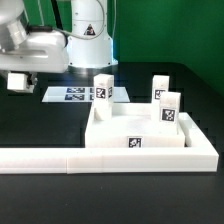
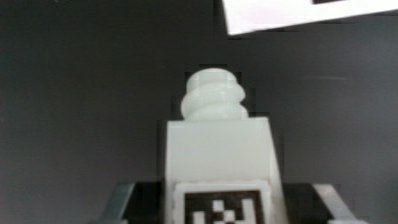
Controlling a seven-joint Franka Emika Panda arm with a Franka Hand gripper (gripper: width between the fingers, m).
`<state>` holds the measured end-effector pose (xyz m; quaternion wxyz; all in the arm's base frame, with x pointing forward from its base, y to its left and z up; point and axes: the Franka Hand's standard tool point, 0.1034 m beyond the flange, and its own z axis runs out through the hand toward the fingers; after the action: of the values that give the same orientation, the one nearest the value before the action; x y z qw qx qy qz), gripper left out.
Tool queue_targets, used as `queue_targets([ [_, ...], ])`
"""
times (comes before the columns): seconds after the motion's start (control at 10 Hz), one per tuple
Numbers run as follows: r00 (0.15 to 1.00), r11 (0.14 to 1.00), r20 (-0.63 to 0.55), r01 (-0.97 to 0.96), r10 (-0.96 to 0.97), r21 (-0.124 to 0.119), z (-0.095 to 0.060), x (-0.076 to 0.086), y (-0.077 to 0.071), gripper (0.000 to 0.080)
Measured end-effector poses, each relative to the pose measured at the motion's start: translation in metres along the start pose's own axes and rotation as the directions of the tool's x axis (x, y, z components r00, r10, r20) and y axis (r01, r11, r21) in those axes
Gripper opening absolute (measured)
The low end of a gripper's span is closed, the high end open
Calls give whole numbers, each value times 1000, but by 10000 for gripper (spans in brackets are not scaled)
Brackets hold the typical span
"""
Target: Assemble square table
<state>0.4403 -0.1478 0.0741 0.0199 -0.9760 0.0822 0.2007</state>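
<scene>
In the wrist view my gripper (image 2: 222, 198) is shut on a white block leg (image 2: 221, 140). The leg's threaded tip (image 2: 217, 92) points away from me and its tag sits between the dark fingers (image 2: 135, 203). In the exterior view the gripper (image 1: 18, 81) hangs above the black table at the exterior view's left, away from the tabletop; the held leg is hard to make out there. The white square tabletop (image 1: 140, 137) lies in the middle with three legs standing on it: one at the back left (image 1: 103, 88), one at the back right (image 1: 160, 90), one at the front right (image 1: 169, 109).
The long white L-shaped border bar (image 1: 100, 160) runs along the front and up the right side of the tabletop. The marker board (image 1: 72, 95) lies behind the tabletop; its corner shows in the wrist view (image 2: 311, 12). The robot base (image 1: 88, 35) stands at the back.
</scene>
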Motion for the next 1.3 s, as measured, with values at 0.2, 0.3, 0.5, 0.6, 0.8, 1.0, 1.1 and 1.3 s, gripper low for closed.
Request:
queue_targets([
  [0.2, 995, 1000, -97, 11, -10, 1, -13, 2, -5, 284],
  [0.3, 983, 1000, -181, 11, -15, -19, -14, 8, -1, 284],
  [0.5, 960, 999, -280, 4, -15, -39, -11, 9, 3, 284],
  [0.6, 962, 999, -273, -4, -7, -38, -1, 2, 0, 284],
  [0.8, 960, 1000, -279, 2, -9, -25, -11, 11, -15, 284],
  [1.0, 950, 1000, -312, 3, -10, -23, -29, 28, -39, 284],
  [1.1, 945, 1000, -327, 1, -9, -23, -35, 32, -51, 284],
  [1.3, 933, 999, -358, 14, -26, -34, -39, 38, -56, 284],
])
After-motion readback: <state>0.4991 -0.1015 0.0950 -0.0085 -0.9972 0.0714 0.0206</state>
